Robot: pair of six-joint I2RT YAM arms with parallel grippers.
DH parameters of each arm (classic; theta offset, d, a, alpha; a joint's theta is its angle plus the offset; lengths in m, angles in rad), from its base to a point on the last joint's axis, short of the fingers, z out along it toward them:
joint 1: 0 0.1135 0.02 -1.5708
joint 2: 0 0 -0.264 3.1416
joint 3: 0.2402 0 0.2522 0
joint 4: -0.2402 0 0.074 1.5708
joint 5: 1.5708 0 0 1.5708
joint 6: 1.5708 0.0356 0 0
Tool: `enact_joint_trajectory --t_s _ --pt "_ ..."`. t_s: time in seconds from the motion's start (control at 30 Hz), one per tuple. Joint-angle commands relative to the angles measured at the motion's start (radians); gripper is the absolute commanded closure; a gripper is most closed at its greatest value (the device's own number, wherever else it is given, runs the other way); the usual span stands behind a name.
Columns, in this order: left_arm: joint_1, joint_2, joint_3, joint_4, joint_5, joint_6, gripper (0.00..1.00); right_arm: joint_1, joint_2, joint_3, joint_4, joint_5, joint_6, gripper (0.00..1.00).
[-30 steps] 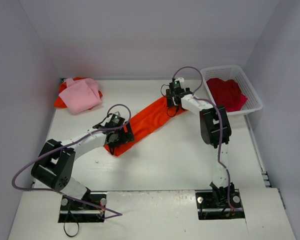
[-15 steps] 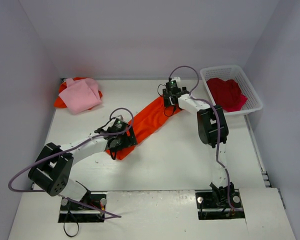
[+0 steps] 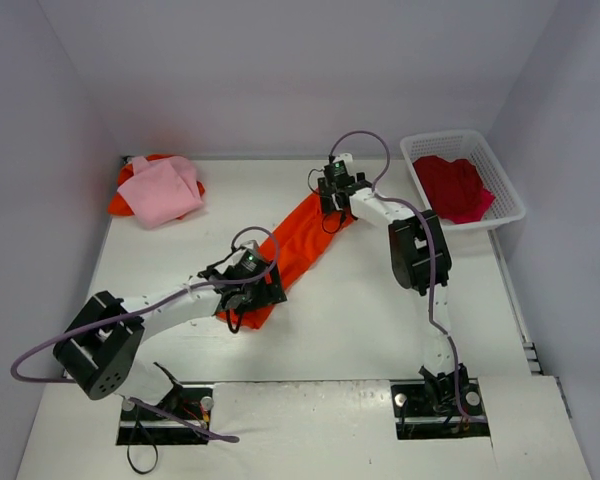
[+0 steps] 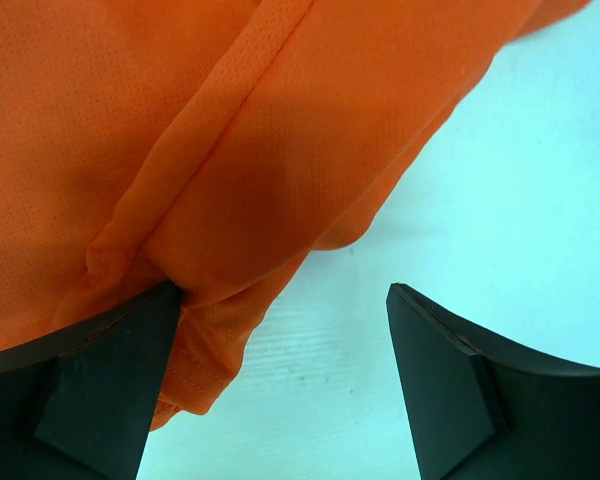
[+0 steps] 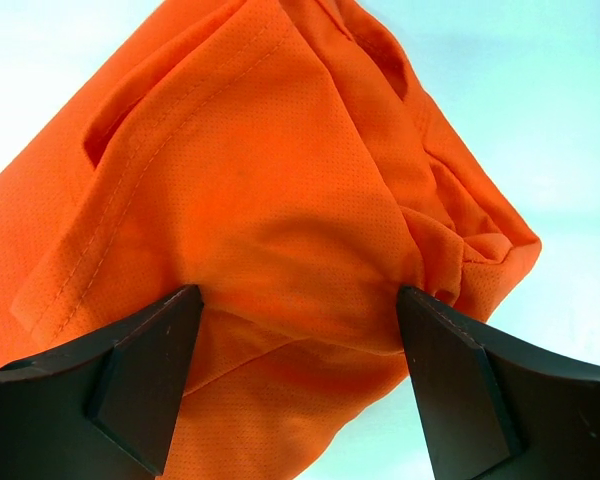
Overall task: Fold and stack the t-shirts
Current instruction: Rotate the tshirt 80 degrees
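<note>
1. A pale flat table [image 3: 380, 320]; a long bright orange cloth t-shirt [image 3: 298, 245] lies stretched diagonally across its middle
2. The black left gripper [image 4: 283, 295] is at the shirt's near end; fingers wide, one touching cloth
3. The black right gripper [image 5: 298, 295] is at its far end; fingers wide, cloth bunched between them

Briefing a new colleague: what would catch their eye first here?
The orange t-shirt lies as a long diagonal band mid-table, with the left end effector at its near end and the right end effector at its far end. A crimson t-shirt sits in the white basket far right.
</note>
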Motion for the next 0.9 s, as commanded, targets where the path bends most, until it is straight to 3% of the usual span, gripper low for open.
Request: enact_joint_trajectory --t_s 0.0,0.33,0.87 --pt "-0.049 -0.056 -0.042 -0.016 0.011 -0.065 0.21 0.009 0.016 0.046 -0.019 0.016 -0.022 0.24" --pt "-0.181 -0.162 -0.115 -0.082 -0.032 -0.169 0.21 0.014 0.054 0.081 -0.021 -0.006 -0.007 0.24" --pt "-0.224 -0.158 -0.074 -0.11 -0.077 -0.173 0.21 0.026 0.065 0.11 -0.032 0.003 -0.022 0.24"
